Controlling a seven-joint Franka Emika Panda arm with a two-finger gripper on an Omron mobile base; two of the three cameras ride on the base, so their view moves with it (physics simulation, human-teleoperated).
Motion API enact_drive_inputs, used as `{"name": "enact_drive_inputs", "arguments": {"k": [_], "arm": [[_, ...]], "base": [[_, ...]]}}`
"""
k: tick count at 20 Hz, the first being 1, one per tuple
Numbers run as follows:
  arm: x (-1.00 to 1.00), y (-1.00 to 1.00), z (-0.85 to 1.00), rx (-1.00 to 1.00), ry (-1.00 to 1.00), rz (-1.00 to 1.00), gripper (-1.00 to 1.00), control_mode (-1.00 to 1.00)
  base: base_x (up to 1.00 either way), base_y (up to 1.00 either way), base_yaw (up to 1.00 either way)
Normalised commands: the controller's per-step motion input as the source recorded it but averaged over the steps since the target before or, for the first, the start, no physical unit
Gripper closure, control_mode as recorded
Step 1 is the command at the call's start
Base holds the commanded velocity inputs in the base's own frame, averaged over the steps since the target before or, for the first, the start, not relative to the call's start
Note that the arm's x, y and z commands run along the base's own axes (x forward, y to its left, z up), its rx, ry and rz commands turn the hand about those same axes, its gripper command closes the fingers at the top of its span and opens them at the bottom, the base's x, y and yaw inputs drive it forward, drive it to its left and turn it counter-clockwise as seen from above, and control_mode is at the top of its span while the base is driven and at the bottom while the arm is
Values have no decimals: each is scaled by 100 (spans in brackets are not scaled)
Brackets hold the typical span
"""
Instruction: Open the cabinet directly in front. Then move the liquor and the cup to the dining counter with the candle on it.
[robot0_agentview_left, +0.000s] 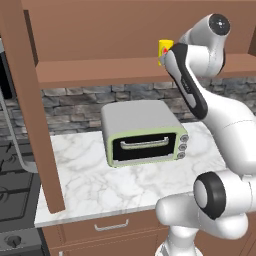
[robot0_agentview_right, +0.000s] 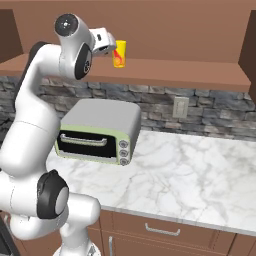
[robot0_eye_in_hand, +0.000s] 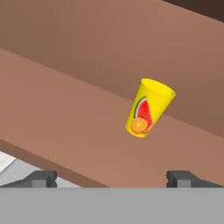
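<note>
The gripper (robot0_eye_in_hand: 112, 177) is spread wide with nothing between its fingertips, raised to the open cabinet (robot0_agentview_left: 125, 30) and pointed at the cup (robot0_eye_in_hand: 148, 108). The yellow cup with its fruit picture stands upright on the cabinet's shelf (robot0_agentview_right: 190, 75), just ahead of the gripper and apart from it. Below, a toaster oven (robot0_agentview_right: 100, 131) sits on the marble worktop (robot0_agentview_right: 195, 172).

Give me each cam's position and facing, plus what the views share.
Left base view: behind the arm's left, facing the counter and toaster oven; arm at right.
Right base view: behind the arm's right, same counter; arm at left, reaching up to the cabinet shelf.
Hand view: on the hand, facing the cup; open tool tips at bottom.
Shared: all three show the cup on the cabinet shelf.
</note>
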Motion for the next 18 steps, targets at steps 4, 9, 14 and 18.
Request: {"name": "enact_drive_inputs", "arguments": {"k": [4, 9, 14, 18], "arm": [[7, 0, 0, 0, 0, 0, -100, -100], [9, 0, 1, 0, 0, 0, -100, -100], [13, 0, 2, 0, 0, 0, -100, -100], [15, 0, 2, 0, 0, 0, -100, -100]], "base": [[0, 0, 0], [0, 0, 0], [0, 0, 0], [0, 0, 0]]}}
